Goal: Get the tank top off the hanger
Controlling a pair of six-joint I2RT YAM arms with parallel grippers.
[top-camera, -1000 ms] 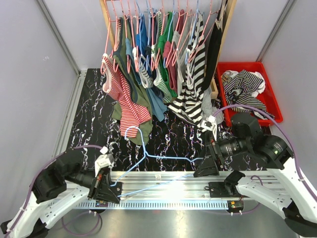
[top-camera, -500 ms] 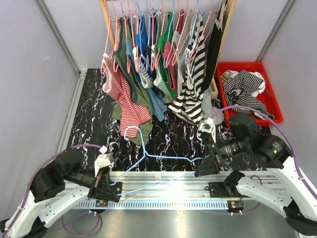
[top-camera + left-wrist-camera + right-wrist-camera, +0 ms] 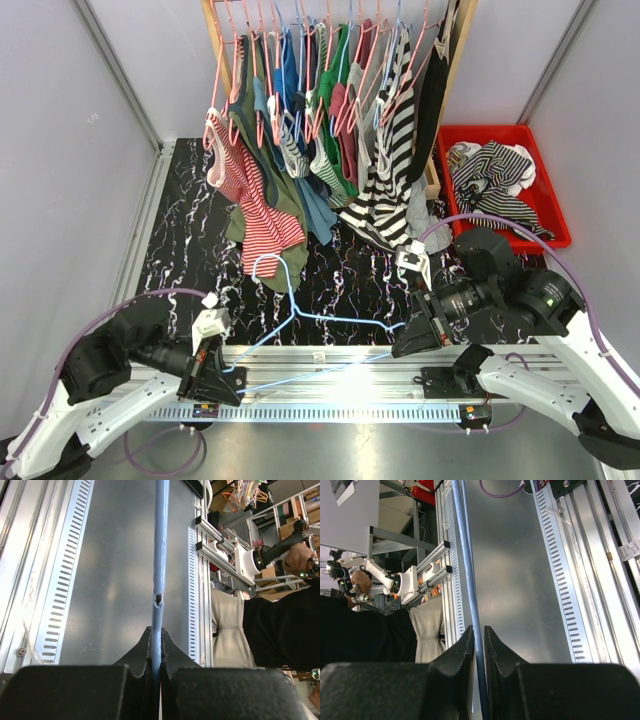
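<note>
Left wrist shows the left gripper (image 3: 155,632) clamped on the blue hanger (image 3: 160,555), the right gripper (image 3: 478,632) likewise pinching it.

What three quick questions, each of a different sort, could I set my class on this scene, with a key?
1. Multiple choice: what is the left gripper clamped on?
A) a striped top
B) the wire of the blue hanger
C) a purple cable

2. True or false: the blue hanger held between the two arms has a tank top on it.

3. Fill the gap: the bin holding loose striped clothes is ____ in colour.

Key:
1. B
2. False: its wire is bare.
3. Red
</note>
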